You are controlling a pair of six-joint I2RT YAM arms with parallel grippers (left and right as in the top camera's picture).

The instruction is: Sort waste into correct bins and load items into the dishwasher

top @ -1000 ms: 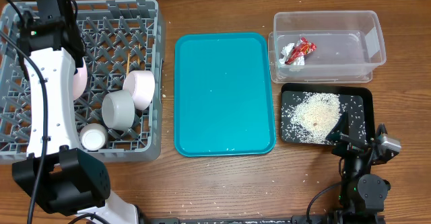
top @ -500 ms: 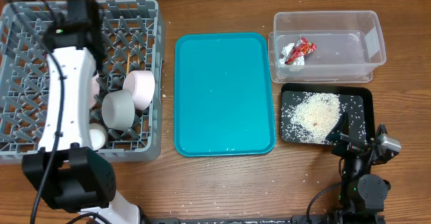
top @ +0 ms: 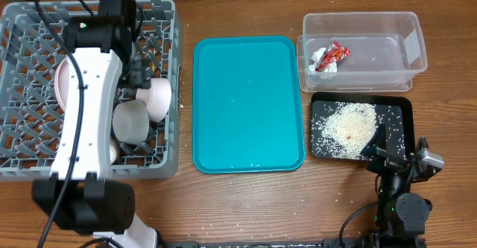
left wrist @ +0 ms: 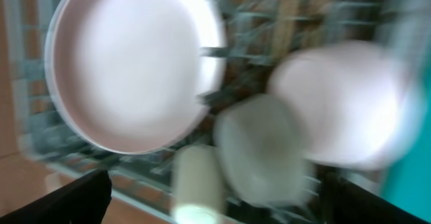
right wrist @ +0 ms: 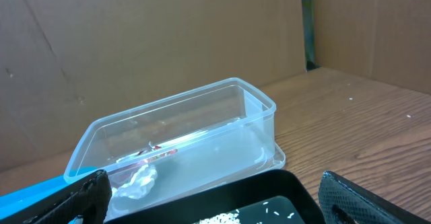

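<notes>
Rack (top: 160, 167) holds plate (left wrist: 131, 62), bowls (top: 133, 120); bin (top: 417, 48) holds wrappers (top: 330, 56); left tool (left wrist: 222, 202), right tool (right wrist: 219, 200) released.

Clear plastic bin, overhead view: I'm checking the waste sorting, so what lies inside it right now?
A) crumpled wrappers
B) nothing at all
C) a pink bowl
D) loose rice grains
A: crumpled red and silver wrappers lie at the left end of the clear plastic bin, while the rice sits apart on the black tray.
</notes>
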